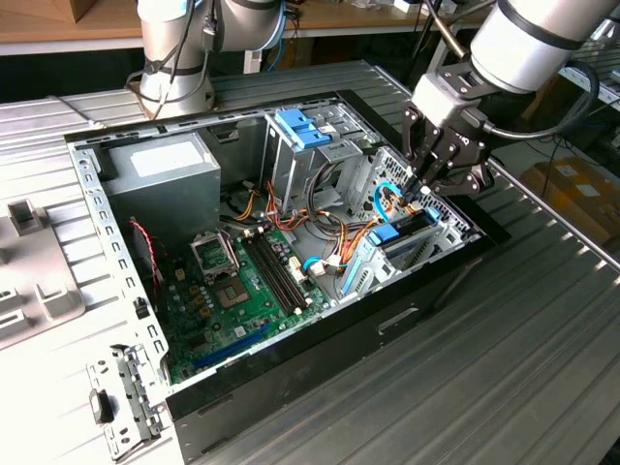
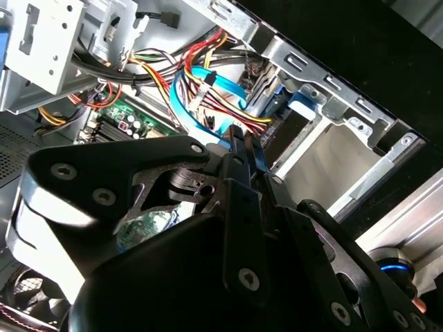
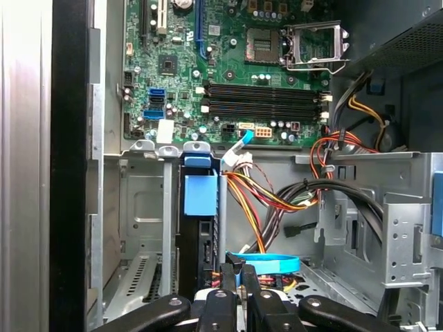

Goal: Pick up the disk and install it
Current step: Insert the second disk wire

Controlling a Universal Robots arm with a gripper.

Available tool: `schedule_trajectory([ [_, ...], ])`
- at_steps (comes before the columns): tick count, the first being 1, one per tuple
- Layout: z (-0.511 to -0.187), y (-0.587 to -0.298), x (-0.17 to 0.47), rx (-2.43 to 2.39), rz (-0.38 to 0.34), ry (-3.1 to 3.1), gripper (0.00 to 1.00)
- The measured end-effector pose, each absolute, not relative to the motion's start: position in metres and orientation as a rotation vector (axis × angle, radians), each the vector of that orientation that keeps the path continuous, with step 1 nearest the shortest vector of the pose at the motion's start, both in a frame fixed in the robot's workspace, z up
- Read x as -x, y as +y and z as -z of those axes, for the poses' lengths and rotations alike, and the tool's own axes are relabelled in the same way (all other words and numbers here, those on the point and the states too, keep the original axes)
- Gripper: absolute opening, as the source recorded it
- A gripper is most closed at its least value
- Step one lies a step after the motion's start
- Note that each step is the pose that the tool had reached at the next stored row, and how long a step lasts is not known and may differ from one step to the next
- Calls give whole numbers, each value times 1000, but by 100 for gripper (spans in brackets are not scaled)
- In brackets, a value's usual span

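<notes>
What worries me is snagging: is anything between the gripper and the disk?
Yes. A looped blue cable and a bundle of coloured wires run right beside the gripper, next to the disk standing in the drive cage.

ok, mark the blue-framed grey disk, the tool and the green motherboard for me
Blue-framed grey disk (image 3: 199, 196): first wrist view, on its bright blue end tab, seated upright in the metal drive cage.
Tool (image 1: 423, 190): exterior view, midway between its black fingertips.
Green motherboard (image 3: 208, 66): first wrist view, on bare board left of the memory slots.
</notes>
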State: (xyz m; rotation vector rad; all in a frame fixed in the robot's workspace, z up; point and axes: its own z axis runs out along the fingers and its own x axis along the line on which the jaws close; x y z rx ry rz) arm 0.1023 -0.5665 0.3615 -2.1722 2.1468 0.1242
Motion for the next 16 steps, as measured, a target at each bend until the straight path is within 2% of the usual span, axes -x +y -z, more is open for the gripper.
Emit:
schedule_trajectory([
  [16, -349, -581, -100, 2169, -130, 2144, 16],
])
